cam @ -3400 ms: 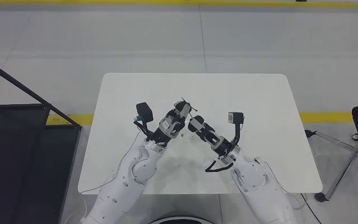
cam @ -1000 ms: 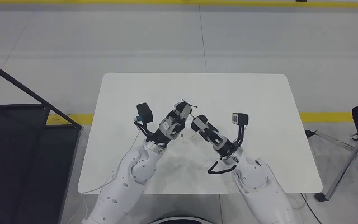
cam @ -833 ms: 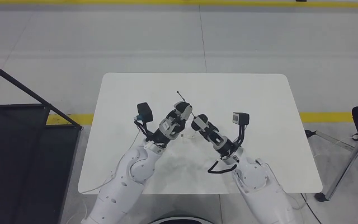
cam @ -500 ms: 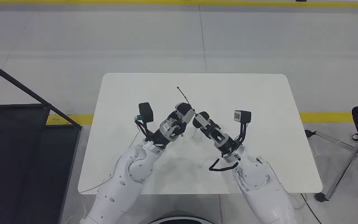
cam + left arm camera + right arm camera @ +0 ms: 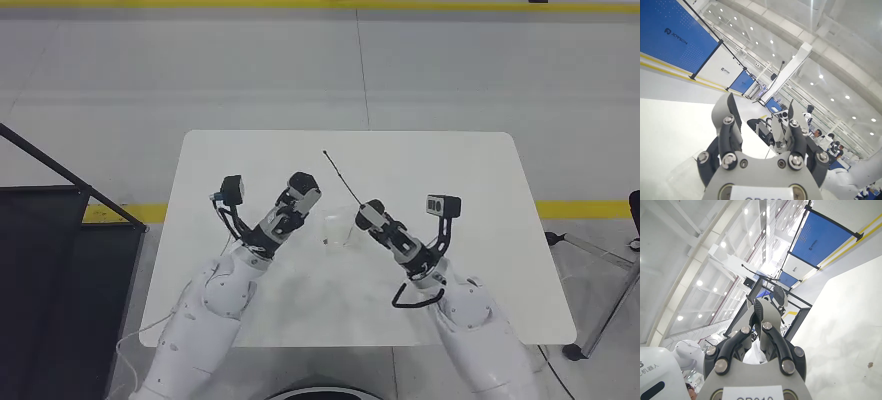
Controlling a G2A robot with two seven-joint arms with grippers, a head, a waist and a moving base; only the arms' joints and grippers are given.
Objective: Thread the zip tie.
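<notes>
The zip tie [image 5: 342,178] is a thin black strip that sticks out straight over the middle of the white table, its small head at the far end. My right gripper [image 5: 368,210] is shut on the strip's near end. In the right wrist view the fingers [image 5: 761,309] are pressed together, and the zip tie [image 5: 753,273] curves beyond them. My left gripper [image 5: 303,186] hangs to the left of the tie, apart from it. It stands open [image 5: 761,103] with nothing between its fingers, and the zip tie [image 5: 775,80] rises past them.
The white table [image 5: 470,260] has bare room on all sides of the arms. A clear plastic piece [image 5: 338,230] lies flat between the two grippers. A black partition [image 5: 50,270] stands off the table's left edge.
The grippers were together at the looped tie. Now the left one has let go and drawn back left. The tie has sprung out straight from the right gripper, which shifted slightly right.
</notes>
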